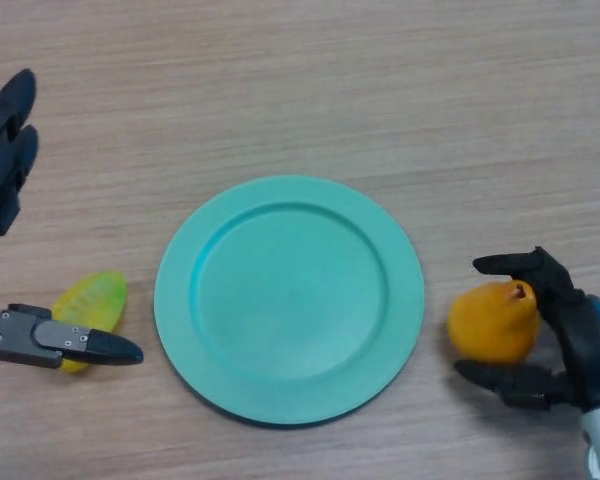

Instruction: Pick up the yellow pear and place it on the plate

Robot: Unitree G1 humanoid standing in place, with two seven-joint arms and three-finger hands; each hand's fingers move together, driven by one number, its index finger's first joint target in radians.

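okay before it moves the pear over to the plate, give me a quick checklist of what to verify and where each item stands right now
1. Right hand around the pear: ok, one finger sits at its far side and another at its near side.
2. Grip firm enough to lift: cannot tell, contact pressure does not show.
3. Pear off the table: cannot tell.
4. Plate free to receive it: ok, nothing lies on it.
5. Path from pear to plate: ok, only bare table between them.
6. Left hand out of the way: ok, it sits left of the plate by the yellow-green fruit.
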